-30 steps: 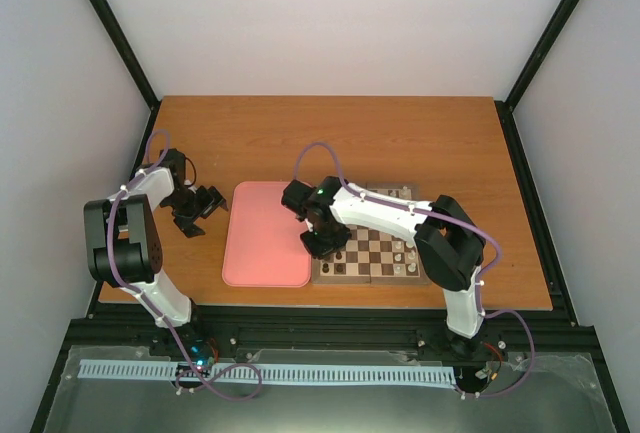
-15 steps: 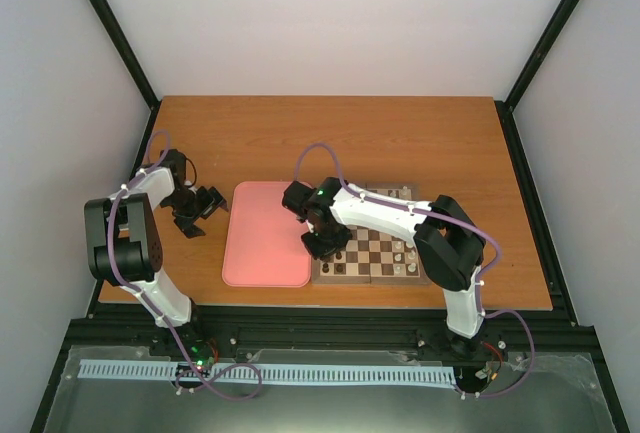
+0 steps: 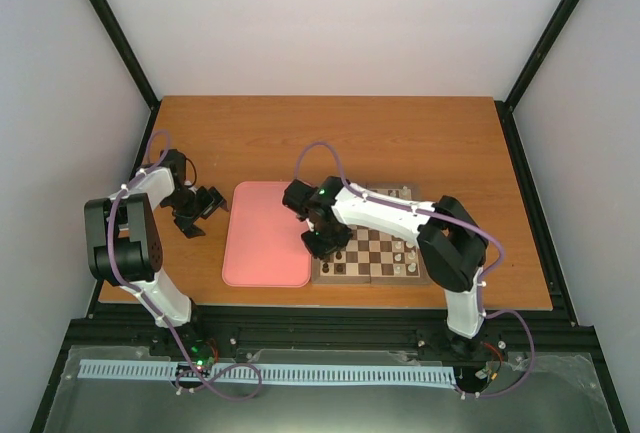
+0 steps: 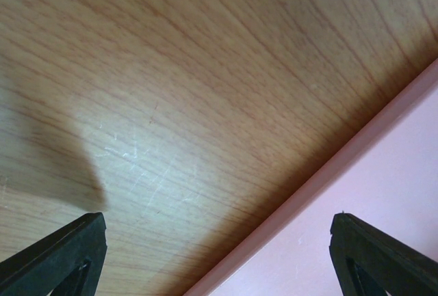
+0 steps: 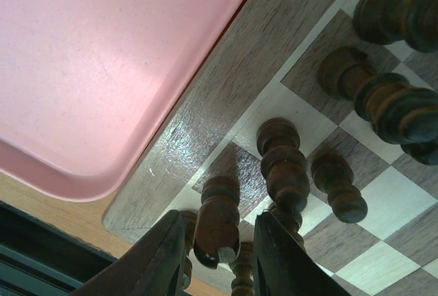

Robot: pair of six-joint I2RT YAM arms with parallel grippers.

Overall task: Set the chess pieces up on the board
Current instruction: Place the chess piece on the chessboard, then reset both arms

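At the board's (image 5: 205, 115) left edge, right gripper (image 5: 220, 241) brackets a dark chess piece (image 5: 215, 221), grip unclear. Left gripper (image 4: 217, 224) gapes beside the tray (image 4: 397, 193)

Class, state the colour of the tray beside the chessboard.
Plain pink tray; clearest in the top external view.

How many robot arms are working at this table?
2. The left arm hangs over bare tabletop beside the pink tray, jaws open. The right arm reaches over the chessboard's left edge, jaws opening around a dark chess piece.
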